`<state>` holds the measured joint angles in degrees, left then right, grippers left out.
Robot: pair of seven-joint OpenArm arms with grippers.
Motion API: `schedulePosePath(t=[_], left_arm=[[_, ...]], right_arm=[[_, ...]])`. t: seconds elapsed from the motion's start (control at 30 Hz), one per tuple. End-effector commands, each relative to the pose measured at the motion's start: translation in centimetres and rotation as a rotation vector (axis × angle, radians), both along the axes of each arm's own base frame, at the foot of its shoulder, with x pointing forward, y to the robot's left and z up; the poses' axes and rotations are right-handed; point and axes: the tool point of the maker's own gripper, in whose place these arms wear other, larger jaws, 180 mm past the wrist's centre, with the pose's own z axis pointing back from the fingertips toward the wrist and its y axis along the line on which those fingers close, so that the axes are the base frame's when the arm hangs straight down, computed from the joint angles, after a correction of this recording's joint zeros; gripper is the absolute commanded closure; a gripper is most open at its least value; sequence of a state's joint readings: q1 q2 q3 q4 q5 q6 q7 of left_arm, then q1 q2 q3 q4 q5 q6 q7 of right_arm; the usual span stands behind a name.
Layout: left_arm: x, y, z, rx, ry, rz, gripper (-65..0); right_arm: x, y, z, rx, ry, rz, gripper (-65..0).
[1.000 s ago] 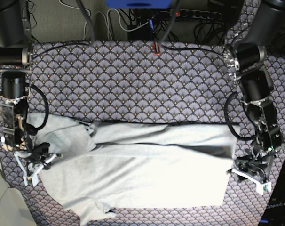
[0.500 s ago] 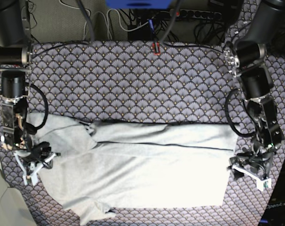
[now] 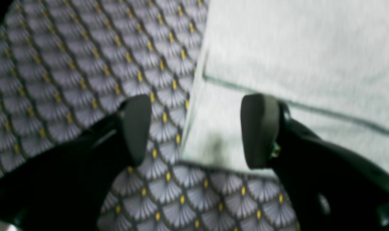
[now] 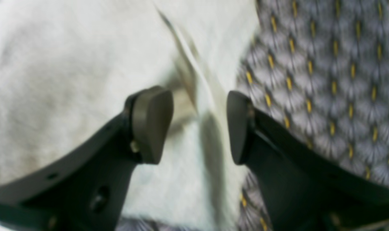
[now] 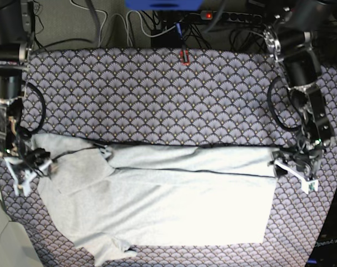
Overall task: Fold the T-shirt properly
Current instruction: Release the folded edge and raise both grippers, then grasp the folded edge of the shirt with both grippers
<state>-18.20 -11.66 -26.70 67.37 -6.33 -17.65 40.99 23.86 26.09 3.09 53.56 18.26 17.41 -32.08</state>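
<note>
We see the T-shirt [image 5: 168, 203] lying flat near the patterned cloth's [image 5: 157, 94] front edge. The left gripper [image 3: 196, 131] and the right gripper [image 4: 199, 123] both stand spread, pinching nothing.

Light grey T-shirt [image 5: 174, 206] lies flat, folded lengthwise, sleeve end left.

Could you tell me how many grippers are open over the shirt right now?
2. The left gripper stands open at the T-shirt's hem corner, base view's right. The right gripper stands open at the sleeve end, on its left.
</note>
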Motion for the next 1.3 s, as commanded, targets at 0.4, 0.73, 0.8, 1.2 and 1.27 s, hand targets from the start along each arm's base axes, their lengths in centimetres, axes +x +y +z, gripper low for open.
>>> schedulePosePath(t=[0.4,0.73,0.8,1.2,1.27], left_arm=[[-2.3,0.9,-0.1,-0.090,-0.040,0.019,-43.3],[-2.5,1.1,-4.0,-0.152,-0.016,0.071,-43.3],[-2.7,1.2,-4.6,-0.163,-0.013,0.081,-43.3],[-1.7,-0.9,-4.9,-0.204,-0.031,0.074,-43.3],[-1.6,-0.8,-5.4,-0.222,-0.016,0.085,-43.2]], right_arm=[[-5.9,-0.4,1.9,-0.069,-0.093,0.016,-32.2],[-7.0,0.1,0.6,-0.057,-0.062,0.018,-32.2],[-7.1,0.1,0.5,-0.057,-0.059,0.018,-32.2],[-7.5,-0.1,0.0,-0.058,-0.033,0.016,-32.2],[-7.7,0.0,-0.1,-0.059,-0.015,0.017,-32.2]])
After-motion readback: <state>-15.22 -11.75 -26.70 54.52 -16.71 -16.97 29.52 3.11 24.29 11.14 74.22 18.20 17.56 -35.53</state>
